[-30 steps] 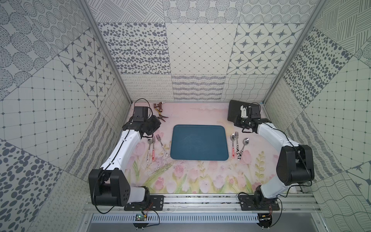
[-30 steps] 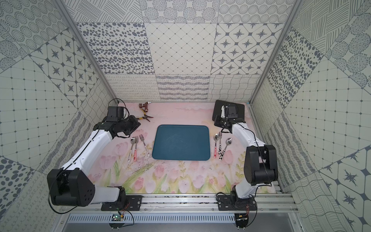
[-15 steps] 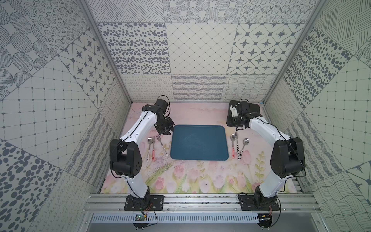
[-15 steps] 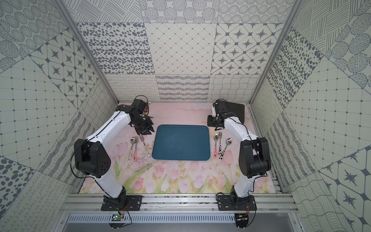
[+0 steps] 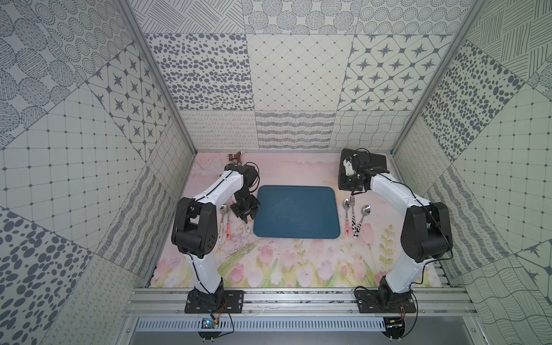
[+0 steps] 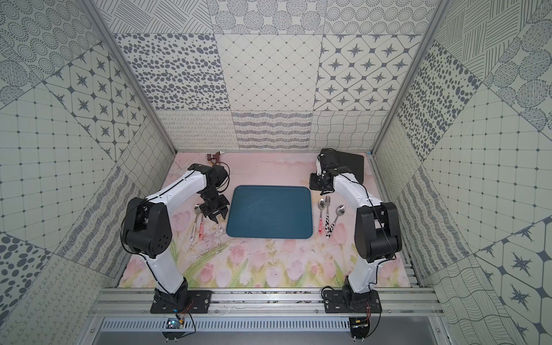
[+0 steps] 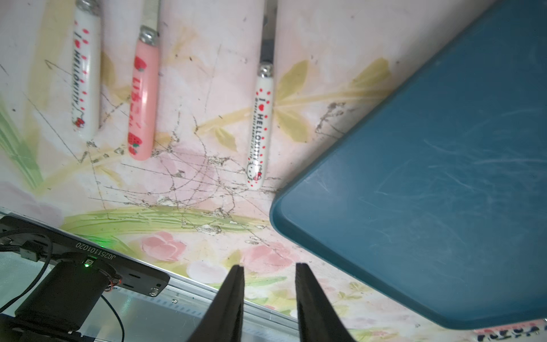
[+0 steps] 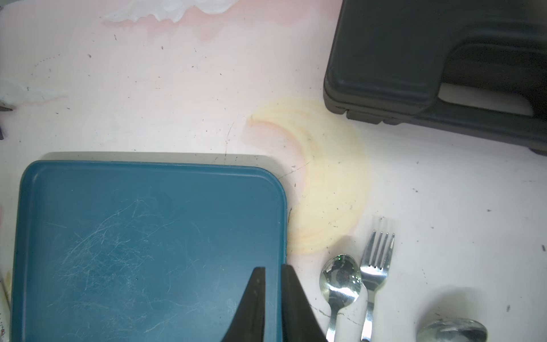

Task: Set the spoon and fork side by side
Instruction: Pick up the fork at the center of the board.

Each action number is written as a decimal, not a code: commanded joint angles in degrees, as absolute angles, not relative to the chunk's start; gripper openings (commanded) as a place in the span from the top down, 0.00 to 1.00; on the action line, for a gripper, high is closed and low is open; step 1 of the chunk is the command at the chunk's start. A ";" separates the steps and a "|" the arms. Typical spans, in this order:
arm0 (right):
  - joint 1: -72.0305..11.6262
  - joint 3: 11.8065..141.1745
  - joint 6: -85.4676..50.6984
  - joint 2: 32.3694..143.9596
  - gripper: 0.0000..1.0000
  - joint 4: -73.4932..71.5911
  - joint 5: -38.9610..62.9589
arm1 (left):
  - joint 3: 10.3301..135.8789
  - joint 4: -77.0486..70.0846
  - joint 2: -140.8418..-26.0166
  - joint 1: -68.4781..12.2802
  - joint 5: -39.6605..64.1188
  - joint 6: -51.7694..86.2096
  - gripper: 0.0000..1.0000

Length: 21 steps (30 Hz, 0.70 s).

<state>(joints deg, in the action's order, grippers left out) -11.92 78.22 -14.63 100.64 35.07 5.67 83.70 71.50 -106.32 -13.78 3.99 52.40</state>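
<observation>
Spoon just beside fork, parallel.
</observation>
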 commanded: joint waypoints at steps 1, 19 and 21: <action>-12.27 78.40 -15.20 101.14 0.86 34.27 6.54 | 80.38 70.58 -106.59 -12.75 -1.32 53.82 0.65; -12.39 78.25 -15.91 101.82 0.90 34.01 7.78 | 73.04 54.95 -105.29 -9.88 -0.27 44.56 0.59; -12.36 78.22 -15.91 101.78 0.91 34.01 7.65 | 72.70 53.84 -105.68 -9.20 -0.22 43.87 0.60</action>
<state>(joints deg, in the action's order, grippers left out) -12.03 78.22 -15.16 101.03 35.05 7.31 73.41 58.50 -105.58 -10.35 0.93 47.13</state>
